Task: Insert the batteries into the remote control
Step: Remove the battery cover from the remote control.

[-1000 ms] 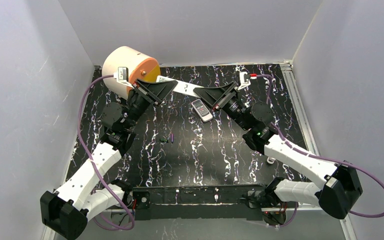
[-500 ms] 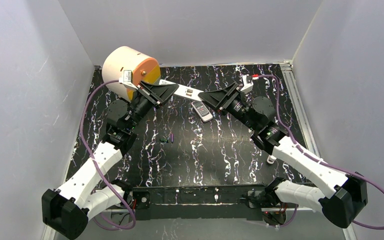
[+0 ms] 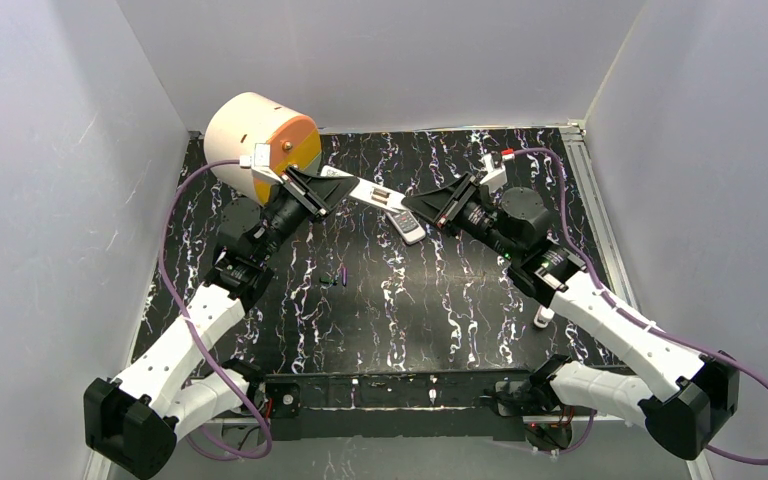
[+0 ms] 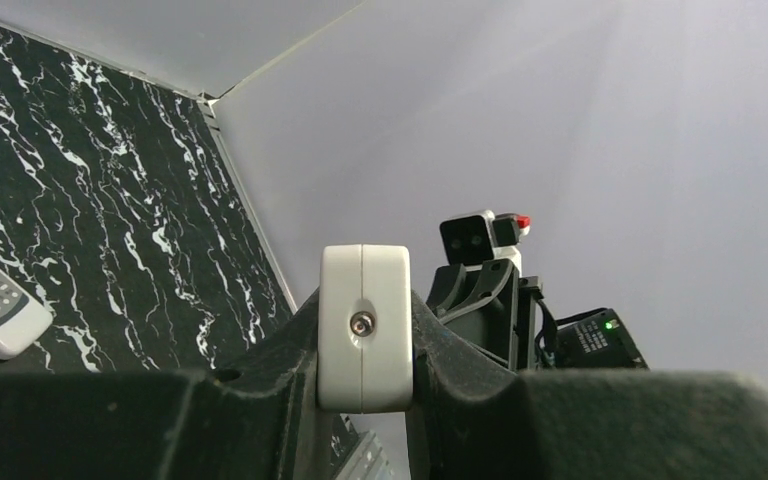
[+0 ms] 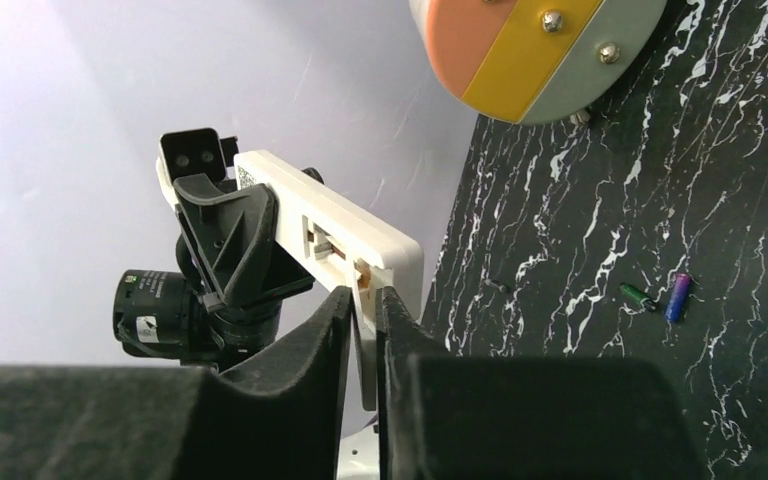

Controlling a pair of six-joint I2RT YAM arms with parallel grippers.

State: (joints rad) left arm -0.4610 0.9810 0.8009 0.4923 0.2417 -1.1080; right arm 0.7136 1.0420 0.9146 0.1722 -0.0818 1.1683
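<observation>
My left gripper (image 3: 328, 183) is shut on one end of a white remote (image 3: 365, 187) and holds it in the air over the back of the table. The left wrist view shows that end (image 4: 363, 290) clamped between the pads. The remote's battery bay (image 5: 335, 245) is open, with metal contacts showing. My right gripper (image 3: 412, 204) is shut on a thin white plate (image 5: 367, 350) at the remote's other end; it looks like the battery cover. A purple battery (image 5: 678, 297) and a dark green one (image 5: 637, 296) lie on the table (image 3: 343, 275). No red-orange battery shows.
A grey remote (image 3: 405, 225) with buttons lies on the black marbled table under the held remote. A large peach and yellow drum (image 3: 260, 140) lies at the back left, close to my left gripper. An aluminium rail (image 3: 600, 230) runs along the right edge. White walls stand on three sides.
My right gripper has swung lower and turned at the white remote's end. My left gripper has carried the remote lower. The batteries and grey remote have not moved.
</observation>
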